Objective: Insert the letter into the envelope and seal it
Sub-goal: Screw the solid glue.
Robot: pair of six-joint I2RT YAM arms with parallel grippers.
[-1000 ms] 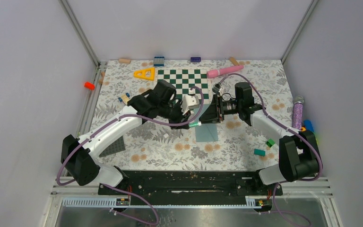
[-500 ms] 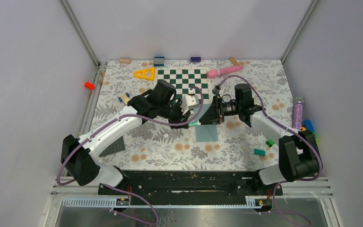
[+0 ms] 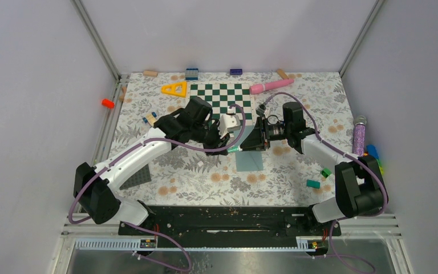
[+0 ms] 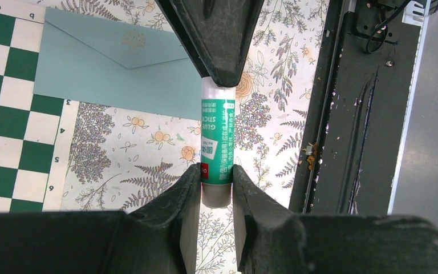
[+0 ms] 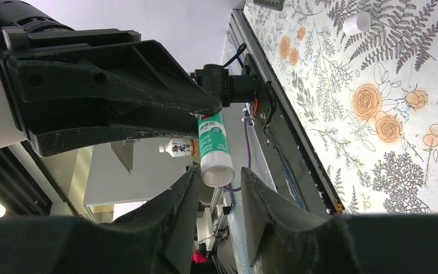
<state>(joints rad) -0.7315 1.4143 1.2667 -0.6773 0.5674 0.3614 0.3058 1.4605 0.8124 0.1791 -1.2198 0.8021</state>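
My left gripper (image 3: 232, 147) is shut on the lower end of a green-and-white glue stick (image 4: 217, 142) and holds it above the table; its fingers (image 4: 188, 188) press both sides. My right gripper (image 3: 252, 140) is open, and its jaws straddle the stick's other end (image 5: 215, 162) with a gap on each side. The teal envelope (image 4: 108, 68) lies flat on the floral cloth with its triangular flap folded down; in the top view (image 3: 250, 161) it lies partly under the grippers. The letter is hidden or out of view.
The green-white chessboard (image 3: 221, 98) lies behind the grippers. A pink marker (image 3: 271, 86), a yellow triangle (image 3: 174, 89), a dark grey baseplate (image 3: 135, 177), a purple glitter tube (image 3: 358, 136) and small bricks (image 3: 313, 184) lie around. A small white cylinder (image 5: 356, 23) lies on the cloth.
The right gripper has closed somewhat around the glue stick. The left arm and the envelope have stayed put.
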